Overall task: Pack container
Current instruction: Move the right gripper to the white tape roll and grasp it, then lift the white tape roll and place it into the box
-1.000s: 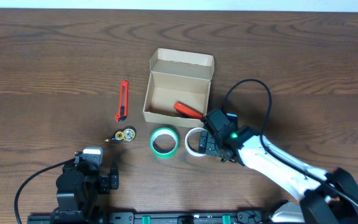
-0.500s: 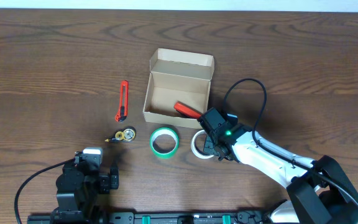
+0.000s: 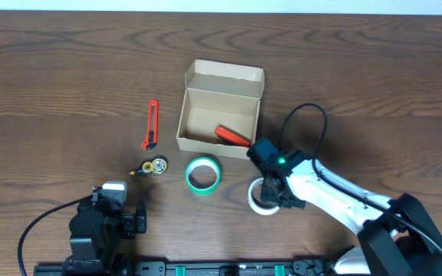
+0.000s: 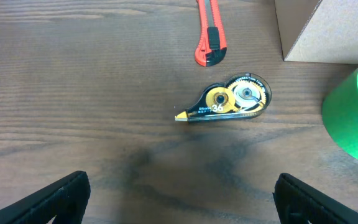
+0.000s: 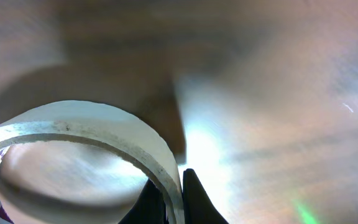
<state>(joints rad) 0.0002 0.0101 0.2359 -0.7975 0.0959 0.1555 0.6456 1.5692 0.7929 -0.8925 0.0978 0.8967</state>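
Note:
The container (image 3: 221, 108), a tan cardboard box with its flap lid standing open at the back, sits mid-table with a red tool (image 3: 232, 136) inside. My right gripper (image 3: 271, 196) (image 5: 174, 194) is shut on the wall of a white tape roll (image 3: 260, 201) (image 5: 129, 132), one finger inside the ring and one outside, in front of the box's right corner. My left gripper (image 4: 179, 205) stands open low at the front left over bare wood. Only a corner of the box (image 4: 319, 31) shows in the left wrist view.
A green tape roll (image 3: 203, 175) (image 4: 353, 118) lies in front of the box. A yellow-and-black correction tape dispenser (image 3: 153, 166) (image 4: 229, 99) and a red box cutter (image 3: 151, 124) (image 4: 210, 31) lie to the box's left. The right arm's black cable loops beside the box.
My right gripper shut on the white tape roll and drew it toward the table's front, away from the green roll. The left arm has not moved.

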